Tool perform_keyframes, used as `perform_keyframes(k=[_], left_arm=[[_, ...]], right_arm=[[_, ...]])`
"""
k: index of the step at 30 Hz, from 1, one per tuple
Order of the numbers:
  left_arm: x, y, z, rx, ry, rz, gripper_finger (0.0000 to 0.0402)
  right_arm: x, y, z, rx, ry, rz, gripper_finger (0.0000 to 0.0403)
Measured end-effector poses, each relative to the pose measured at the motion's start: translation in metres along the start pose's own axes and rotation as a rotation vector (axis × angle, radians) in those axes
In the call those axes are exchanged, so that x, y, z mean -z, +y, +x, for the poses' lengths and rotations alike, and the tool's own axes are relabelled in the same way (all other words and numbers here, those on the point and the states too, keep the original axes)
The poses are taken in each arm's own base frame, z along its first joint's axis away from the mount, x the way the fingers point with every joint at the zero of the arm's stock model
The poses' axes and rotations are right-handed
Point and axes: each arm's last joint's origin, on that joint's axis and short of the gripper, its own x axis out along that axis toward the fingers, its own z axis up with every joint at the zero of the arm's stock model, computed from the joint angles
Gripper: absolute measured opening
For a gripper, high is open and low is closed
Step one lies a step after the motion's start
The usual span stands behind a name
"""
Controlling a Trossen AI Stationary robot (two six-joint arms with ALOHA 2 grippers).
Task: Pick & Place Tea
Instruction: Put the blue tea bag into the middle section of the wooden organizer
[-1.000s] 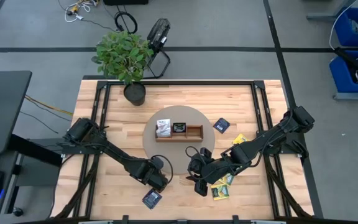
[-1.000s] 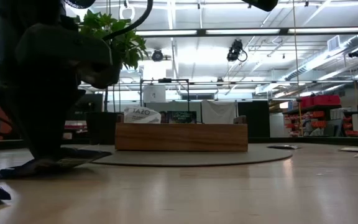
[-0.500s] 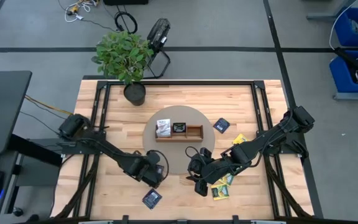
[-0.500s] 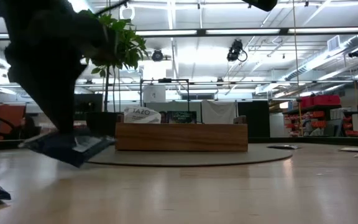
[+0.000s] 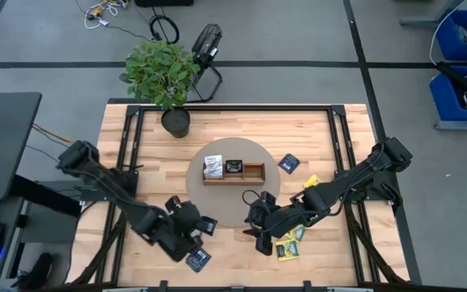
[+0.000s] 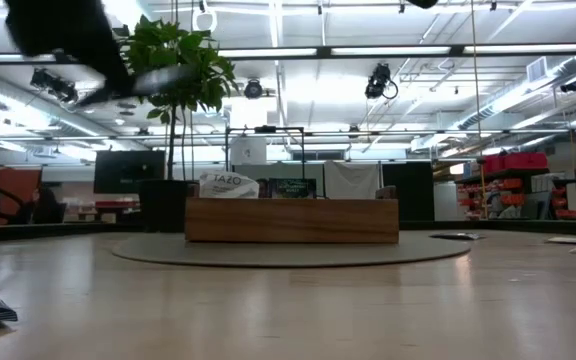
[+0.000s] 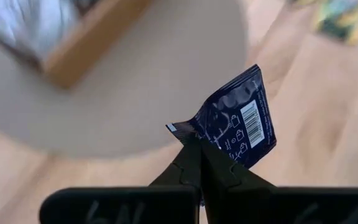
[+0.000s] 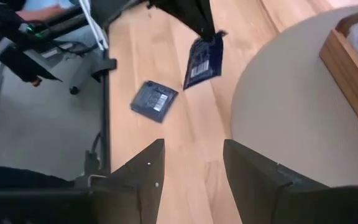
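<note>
Tea packets are scattered over your worktop (image 5: 136, 235), and few have reached the long wooden tray (image 5: 233, 173) on the round grey mat (image 5: 217, 199); a white-faced packet (image 5: 212, 167) fills one end compartment, a dark packet (image 5: 233, 166) the middle one, and the other end compartment looks empty; so I judge you are at an early-to-middle stage, with most of the sorting left.

Your left arm reaches in from the left edge, and its left hand (image 7: 199, 163) is pinched shut on a corner of a dark blue packet (image 7: 238, 127), which is lifted clear of the worktop near the front, short of the mat; you have the pick made, the carry and the drop into the tray are left.

Your right arm reaches in high from the right side; its right hand (image 8: 191, 163) stands moderately open and empty, near the mat's front edge.

Still loose: another dark blue packet (image 5: 198, 259) flat near the front just beside the left arm, one dark blue packet (image 5: 289, 163) right of the tray, and yellow-green packets (image 5: 288, 246) by the right arm.

The held packet hangs from its pinched corner, barcode face toward the wrist camera, its free corner pointing away from the fingers; being near square, its long axis is hard to call.
</note>
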Motion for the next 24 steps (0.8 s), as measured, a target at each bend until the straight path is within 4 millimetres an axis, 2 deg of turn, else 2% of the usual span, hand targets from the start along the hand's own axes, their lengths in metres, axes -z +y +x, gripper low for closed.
perform_keyframes(k=[8, 18, 24], left_arm=[[-0.02, -0.005, -0.058, 0.084, -0.415, 0.184, 0.0001], [-0.057, -0.017, -0.106, 0.186, -0.734, 0.318, 0.0001], [-0.074, -0.016, -0.145, 0.223, -0.934, 0.367, 0.0001]], right_arm=[[-0.024, -0.011, -0.018, -0.036, -0.098, -0.007, 0.0173], [-0.056, -0.024, -0.031, -0.211, -0.218, 0.017, 0.0173], [-0.07, -0.029, -0.043, -0.351, -0.247, 0.042, 0.0173]])
